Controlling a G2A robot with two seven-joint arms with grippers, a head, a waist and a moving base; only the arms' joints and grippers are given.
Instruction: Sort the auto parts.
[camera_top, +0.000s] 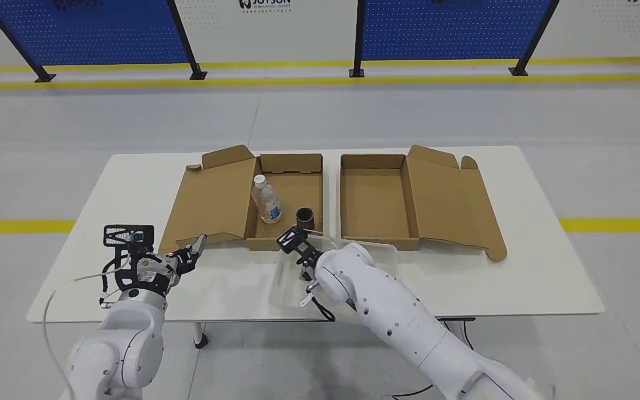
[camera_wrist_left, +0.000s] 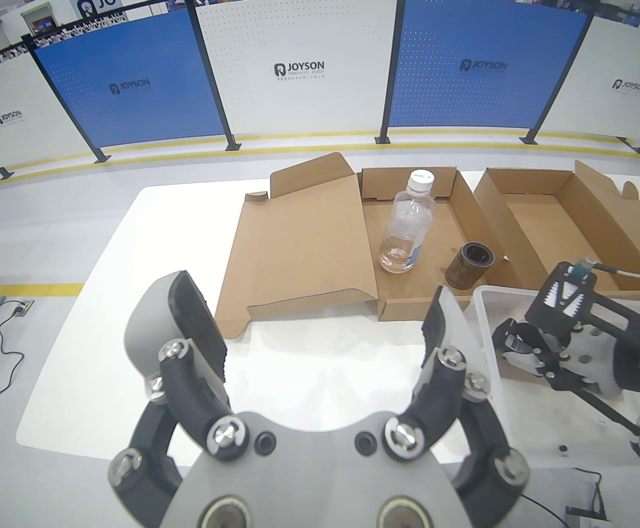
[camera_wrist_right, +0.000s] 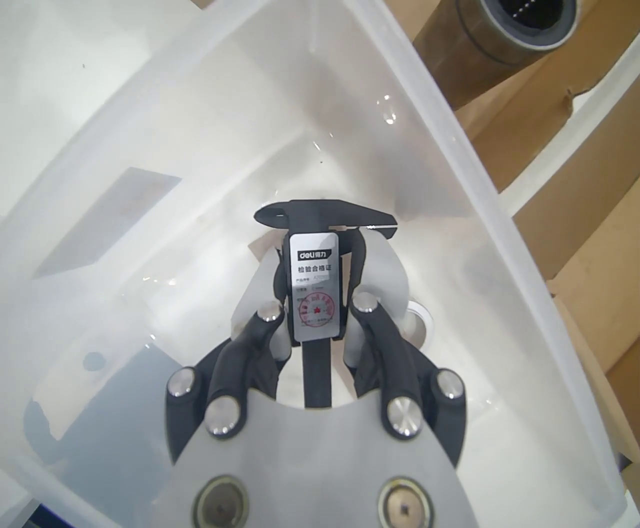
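**Two boxes open, one claw clamped**

Two brown cardboard boxes lie side by side with their lids folded open on the white tabletop. The left cardboard box holds a clear plastic water bottle with a white cap, standing upright. Near it, towards the box's front right corner, is a dark metal cylinder with a hollow end. The right cardboard box sits just beside the left one, its lid spread out to the far side.

A translucent plastic bin stands on the tabletop just in front of the boxes. The right claw is down inside the bin, its fingers closed tight on a slim black caliper-shaped tool that carries a white label. The tool's crosswise head sticks out past the fingertips, close to the bin's floor.

The left claw hangs over bare tabletop in front of the left box's open lid. Its ribbed pads are spread wide apart and hold nothing.
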